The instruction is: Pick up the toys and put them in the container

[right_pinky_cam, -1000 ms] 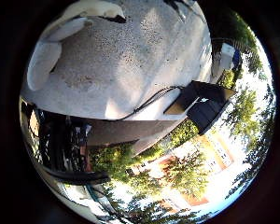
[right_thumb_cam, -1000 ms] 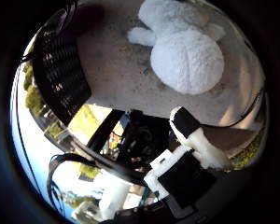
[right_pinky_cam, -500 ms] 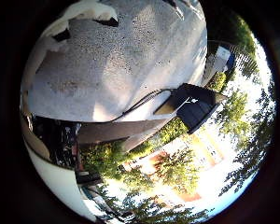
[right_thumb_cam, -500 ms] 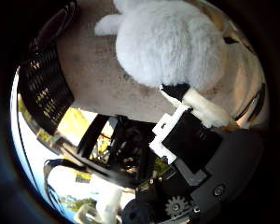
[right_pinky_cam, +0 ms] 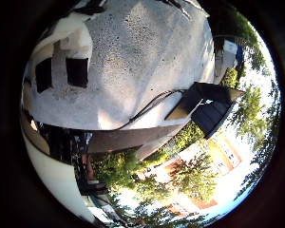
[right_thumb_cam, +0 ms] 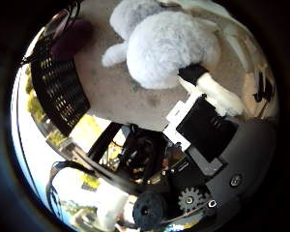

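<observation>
Thumb-side palm view, left to right:

- Black mesh container [right_thumb_cam: 58, 96], standing on the table at its edge, well apart from the toy.
- Dark purplish object [right_thumb_cam: 70, 38] at the container's far end (inside it or just behind it: cannot tell).
- Speckled grey table [right_thumb_cam: 116, 96], a bare stretch of it between container and toy.
- White plush toy [right_thumb_cam: 169, 48], lying on the table close under the palm and filling much of the view; one small limb sticking out toward the container.
- Right hand [right_thumb_cam: 208, 116], white and black parts with a small gear showing near the palm. One finger [right_thumb_cam: 215, 89] stretched out nearly straight, its black tip touching the toy's flank. Not wrapped round the toy; nothing held, fingers extended rather than curled.

Little-finger-side palm view, left to right:

- Another finger of the same hand, white with black panels, extended over the table (no contact with anything visible).
- Same table surface, no toy on this part of it.
- Black box [right_pinky_cam: 209, 107] at the table's edge.
- Green trees [right_pinky_cam: 190, 175] and an orange-walled building [right_pinky_cam: 218, 152] beyond the table.
</observation>
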Controlling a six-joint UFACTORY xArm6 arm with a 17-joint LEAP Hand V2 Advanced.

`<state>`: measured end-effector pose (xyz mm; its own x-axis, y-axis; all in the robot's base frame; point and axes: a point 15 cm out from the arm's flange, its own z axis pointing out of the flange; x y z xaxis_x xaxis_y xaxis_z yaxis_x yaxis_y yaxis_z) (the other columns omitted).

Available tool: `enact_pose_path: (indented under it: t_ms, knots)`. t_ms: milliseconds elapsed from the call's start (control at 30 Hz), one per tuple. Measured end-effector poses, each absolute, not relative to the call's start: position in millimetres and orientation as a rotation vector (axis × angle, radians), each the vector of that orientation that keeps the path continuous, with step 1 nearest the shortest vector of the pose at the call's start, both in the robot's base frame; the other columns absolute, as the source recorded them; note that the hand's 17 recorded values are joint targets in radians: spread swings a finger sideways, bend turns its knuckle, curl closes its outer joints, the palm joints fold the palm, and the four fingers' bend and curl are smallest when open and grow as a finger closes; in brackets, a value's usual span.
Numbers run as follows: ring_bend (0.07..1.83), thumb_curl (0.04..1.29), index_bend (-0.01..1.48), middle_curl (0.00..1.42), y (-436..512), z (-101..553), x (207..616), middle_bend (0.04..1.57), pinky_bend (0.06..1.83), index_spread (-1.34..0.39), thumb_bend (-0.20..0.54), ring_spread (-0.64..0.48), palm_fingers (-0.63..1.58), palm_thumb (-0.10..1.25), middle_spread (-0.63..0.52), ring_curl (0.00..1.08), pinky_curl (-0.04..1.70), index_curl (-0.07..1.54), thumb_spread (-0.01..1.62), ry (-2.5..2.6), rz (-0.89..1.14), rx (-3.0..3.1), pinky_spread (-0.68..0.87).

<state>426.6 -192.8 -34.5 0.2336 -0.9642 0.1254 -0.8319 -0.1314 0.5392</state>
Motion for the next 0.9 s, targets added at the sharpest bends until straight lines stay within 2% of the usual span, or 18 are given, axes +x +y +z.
enact_pose_path:
  t_ms: [333, 900]
  knots:
    - [1.52, 0.72, 1.17, 1.25, -182, 28, 415, 1.13, 1.47, -0.79, -0.013, -0.14, 0.69, 1.0, -0.35, 0.89, 0.98, -0.01, 1.11, -1.599, -0.315, 2.056, 0.17]
    - [1.61, 0.81, 1.37, 1.29, -133, 127, 397, 1.21, 1.53, -0.79, -0.008, -0.14, 0.61, 0.95, -0.34, 0.89, 1.06, -0.02, 1.16, -1.59, -0.298, 2.208, 0.13]
